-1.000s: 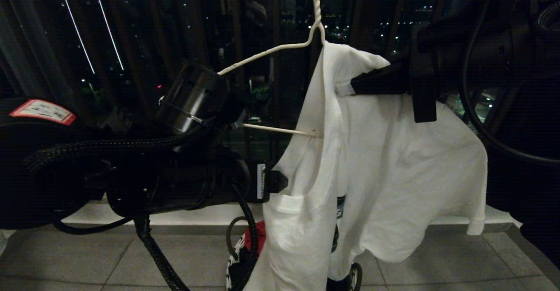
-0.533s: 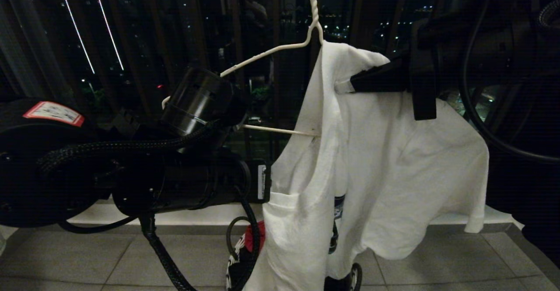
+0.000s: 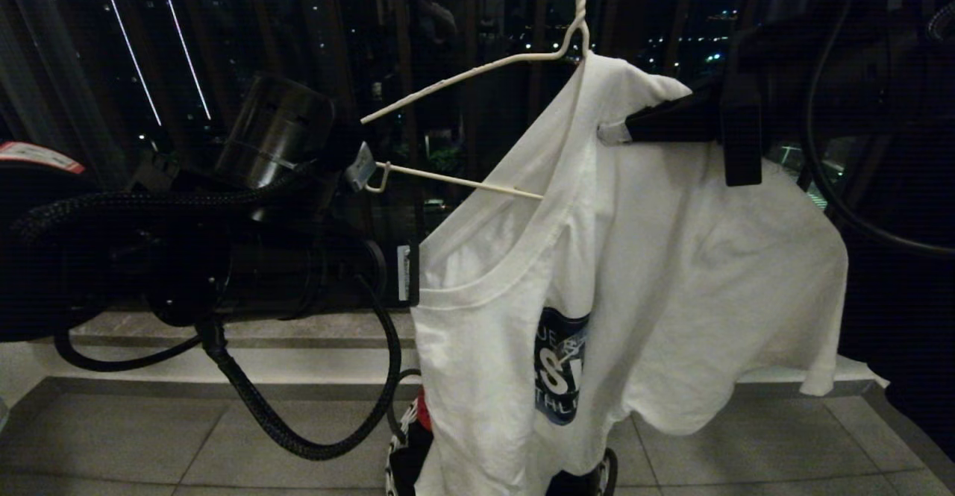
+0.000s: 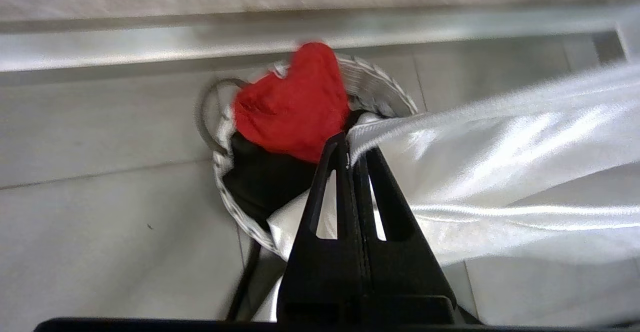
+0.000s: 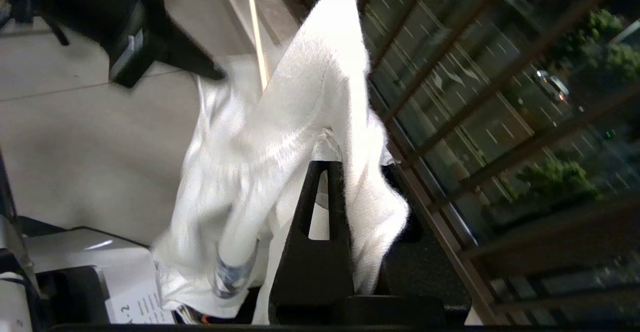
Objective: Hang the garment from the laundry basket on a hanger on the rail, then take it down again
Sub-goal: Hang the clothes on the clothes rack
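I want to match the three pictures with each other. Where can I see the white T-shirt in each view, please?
Head view: the T-shirt hangs at centre and right, half on the wire hanger.
Left wrist view: its cloth fills the right side, pinched by the left gripper.
Right wrist view: it runs down the middle, gripped by the right gripper.
Shared landmark: the T-shirt's dark blue print, seen in the head and right wrist views.

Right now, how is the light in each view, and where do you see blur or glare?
Head view: dim night scene, only the garment and hanger stand out; the arms are near-black shapes. Left wrist view: bright, shiny glare on the garment, soft blur on the red cloth and laundry basket. Right wrist view: garment folds smeared, railing sharp against the street lights.
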Robot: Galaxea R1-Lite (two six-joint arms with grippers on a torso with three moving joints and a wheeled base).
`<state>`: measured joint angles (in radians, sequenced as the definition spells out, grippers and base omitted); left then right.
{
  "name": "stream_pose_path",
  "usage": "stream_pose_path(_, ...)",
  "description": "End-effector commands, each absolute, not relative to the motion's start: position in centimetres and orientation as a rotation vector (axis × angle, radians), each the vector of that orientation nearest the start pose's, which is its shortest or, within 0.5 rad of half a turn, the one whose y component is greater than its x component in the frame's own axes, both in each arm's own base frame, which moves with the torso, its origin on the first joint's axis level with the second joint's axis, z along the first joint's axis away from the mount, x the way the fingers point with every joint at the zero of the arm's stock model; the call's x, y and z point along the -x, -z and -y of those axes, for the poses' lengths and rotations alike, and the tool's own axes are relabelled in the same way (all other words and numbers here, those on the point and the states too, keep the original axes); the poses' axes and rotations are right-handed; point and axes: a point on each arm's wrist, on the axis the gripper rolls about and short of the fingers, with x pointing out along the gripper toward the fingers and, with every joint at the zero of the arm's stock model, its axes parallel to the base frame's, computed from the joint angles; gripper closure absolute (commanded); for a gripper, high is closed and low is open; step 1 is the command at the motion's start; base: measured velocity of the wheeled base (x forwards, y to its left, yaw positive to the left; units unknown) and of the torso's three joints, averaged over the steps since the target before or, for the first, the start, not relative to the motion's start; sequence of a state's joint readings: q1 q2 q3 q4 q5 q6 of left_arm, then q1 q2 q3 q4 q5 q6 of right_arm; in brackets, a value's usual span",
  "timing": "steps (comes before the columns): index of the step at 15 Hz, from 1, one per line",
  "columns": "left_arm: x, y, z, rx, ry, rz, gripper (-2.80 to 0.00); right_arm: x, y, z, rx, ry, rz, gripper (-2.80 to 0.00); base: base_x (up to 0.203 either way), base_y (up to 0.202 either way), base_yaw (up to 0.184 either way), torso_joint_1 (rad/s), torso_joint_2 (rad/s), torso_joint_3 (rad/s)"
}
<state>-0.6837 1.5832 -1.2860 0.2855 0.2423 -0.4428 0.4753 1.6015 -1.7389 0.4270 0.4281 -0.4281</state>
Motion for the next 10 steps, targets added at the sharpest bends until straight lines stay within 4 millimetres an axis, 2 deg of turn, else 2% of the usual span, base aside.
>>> stream_pose_path(1, -22.6, -26.8, 16.0, 0.171, 0.259, -0.589, 0.00, -23.2, -37.1, -12.2, 0.399, -0.937, -0.106, 0.00, 0.000, 0.000, 0.000, 0.000, 0.00, 0.000)
stream_pose_path(5, -23.7, -27.2, 14.3, 0.174, 0.201, -0.567, 0.00, -23.0, -36.8, -11.2, 0.389, -0.932, -0.116, 0.00, 0.000, 0.000, 0.000, 0.000, 0.00, 0.000)
stream_pose_path(10, -24.7, -27.7, 12.7, 0.185, 0.145, -0.543, 0.00, -22.7, -35.6, -10.0, 0.378, -0.934, -0.160, 0.00, 0.000, 0.000, 0.000, 0.000, 0.00, 0.000)
